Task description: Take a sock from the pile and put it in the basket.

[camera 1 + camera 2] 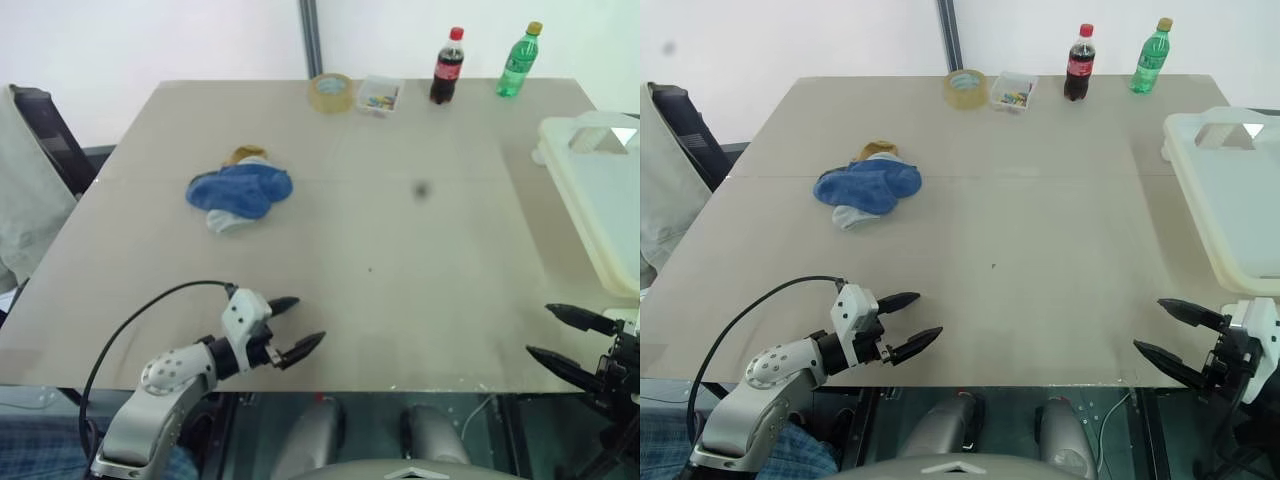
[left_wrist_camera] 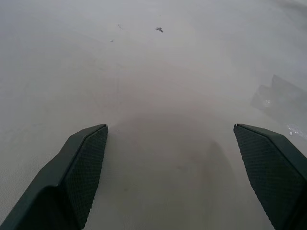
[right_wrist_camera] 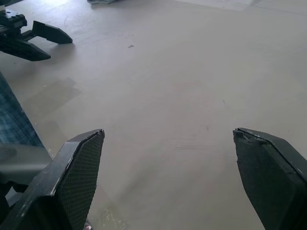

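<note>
Starting out, both the left claw (image 1: 297,326) and right claw (image 1: 1163,330) gape empty over the worktop (image 1: 400,250), so the left must next reach forward to the pile (image 1: 240,192).

light: bright, even, diffuse | shadows: soft, faint patch on the table (image 2: 158,158) between the left gripper (image 2: 170,143) fingers | glare: basket (image 1: 610,190) washed out, beyond the right gripper (image 1: 1175,335) | focus: head views sharp; left wrist view hazy, low contrast | smudge: dark spot ahead of the left gripper
</note>
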Robot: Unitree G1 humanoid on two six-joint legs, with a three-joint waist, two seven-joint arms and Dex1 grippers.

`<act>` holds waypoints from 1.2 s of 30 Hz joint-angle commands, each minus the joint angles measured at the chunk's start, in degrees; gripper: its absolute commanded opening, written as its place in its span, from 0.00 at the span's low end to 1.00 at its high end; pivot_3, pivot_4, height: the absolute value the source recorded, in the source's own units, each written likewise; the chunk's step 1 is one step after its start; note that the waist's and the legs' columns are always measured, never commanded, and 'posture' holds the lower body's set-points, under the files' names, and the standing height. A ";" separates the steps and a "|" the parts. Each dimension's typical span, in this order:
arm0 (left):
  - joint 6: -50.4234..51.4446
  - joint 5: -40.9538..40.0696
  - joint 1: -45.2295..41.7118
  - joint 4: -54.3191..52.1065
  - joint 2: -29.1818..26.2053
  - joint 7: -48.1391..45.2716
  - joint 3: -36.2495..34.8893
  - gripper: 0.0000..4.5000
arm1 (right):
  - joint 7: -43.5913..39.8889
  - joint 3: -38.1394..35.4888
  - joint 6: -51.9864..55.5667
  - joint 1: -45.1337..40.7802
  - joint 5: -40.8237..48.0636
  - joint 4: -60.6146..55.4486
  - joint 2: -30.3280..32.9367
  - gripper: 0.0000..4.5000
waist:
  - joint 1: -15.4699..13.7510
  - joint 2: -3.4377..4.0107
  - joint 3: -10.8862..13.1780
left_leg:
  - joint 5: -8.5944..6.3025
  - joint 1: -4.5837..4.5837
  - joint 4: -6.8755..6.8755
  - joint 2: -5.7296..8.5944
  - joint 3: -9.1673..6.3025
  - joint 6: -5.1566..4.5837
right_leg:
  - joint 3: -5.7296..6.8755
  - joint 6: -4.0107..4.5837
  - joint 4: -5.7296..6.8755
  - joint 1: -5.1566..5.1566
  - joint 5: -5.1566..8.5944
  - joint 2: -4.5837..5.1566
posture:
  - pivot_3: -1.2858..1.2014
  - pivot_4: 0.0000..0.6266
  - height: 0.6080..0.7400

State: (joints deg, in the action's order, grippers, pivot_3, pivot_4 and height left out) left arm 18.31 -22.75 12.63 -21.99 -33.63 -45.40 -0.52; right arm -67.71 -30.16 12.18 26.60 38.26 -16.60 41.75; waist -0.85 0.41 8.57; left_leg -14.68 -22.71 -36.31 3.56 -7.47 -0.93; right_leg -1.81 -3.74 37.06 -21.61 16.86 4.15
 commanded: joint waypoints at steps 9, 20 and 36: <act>-0.75 -1.97 3.34 -1.11 -2.70 -3.31 -2.98 1.00 | -2.35 -3.51 -4.15 0.67 -0.40 3.35 -0.50 0.98 | 0.02 0.01 -0.01 | 0.00 0.04 -0.02 0.00 0.04 0.00 | -0.04 0.01 0.10 0.00 0.00 0.00 | 0.52 0.24 1.00; -0.66 -1.72 3.70 -1.12 -2.99 -3.13 -3.51 1.00 | -2.22 -2.29 -3.64 0.83 -0.71 2.73 -0.56 0.98 | 0.03 0.01 -0.01 | 0.00 0.15 -0.15 0.00 0.18 0.00 | -0.18 0.01 0.46 -0.01 0.00 -0.01 | 0.52 0.24 1.00; -1.03 -1.11 2.96 -0.69 -2.05 -2.09 -3.10 1.00 | -1.26 -1.63 -2.06 0.69 0.50 -0.16 -0.77 0.98 | 0.04 0.00 0.00 | 0.00 0.32 -0.23 0.00 0.41 -0.01 | -0.43 0.01 0.71 -0.01 0.00 -0.03 | 0.52 0.24 1.00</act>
State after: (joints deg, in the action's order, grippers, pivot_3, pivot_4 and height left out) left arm 17.53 -23.75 15.39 -21.97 -35.69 -47.32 -3.47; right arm -69.14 -30.62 9.90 26.96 37.34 -14.80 41.18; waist -0.81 0.41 8.56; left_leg -14.68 -22.39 -36.55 3.56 -7.05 -0.94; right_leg -2.25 -3.73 37.77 -21.62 16.86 4.12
